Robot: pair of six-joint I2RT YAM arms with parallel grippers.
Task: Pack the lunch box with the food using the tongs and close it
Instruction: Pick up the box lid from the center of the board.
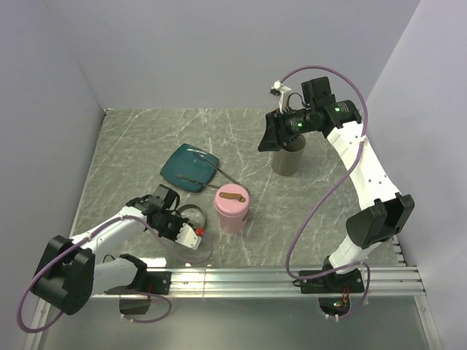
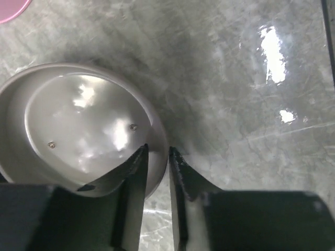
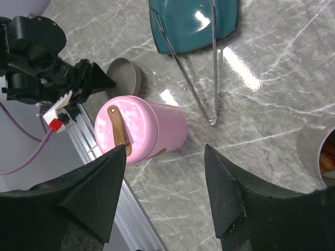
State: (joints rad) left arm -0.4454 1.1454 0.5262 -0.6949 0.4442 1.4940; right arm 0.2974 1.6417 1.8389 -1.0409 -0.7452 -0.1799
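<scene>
The food (image 3: 328,156), orange-red pieces, lies inside a grey cup (image 3: 310,140) that stands at 1 o'clock from the pink lunch box (image 1: 232,211) in the top view, well apart from it. The tongs (image 3: 183,68) lie with their free ends on the teal plate (image 3: 188,26) and their joined end on the table (image 2: 251,130), at 11 o'clock from the lunch box. The lunch box stands upright, a brown strap (image 3: 119,130) on its top. The right gripper (image 3: 166,147) hangs above the grey cup, its jaws wide with nothing between them. At 9 o'clock from the lunch box, the left gripper (image 2: 158,151) straddles the rim of a shallow grey dish (image 2: 78,130), jaws narrow. I cannot tell whether they pinch it.
</scene>
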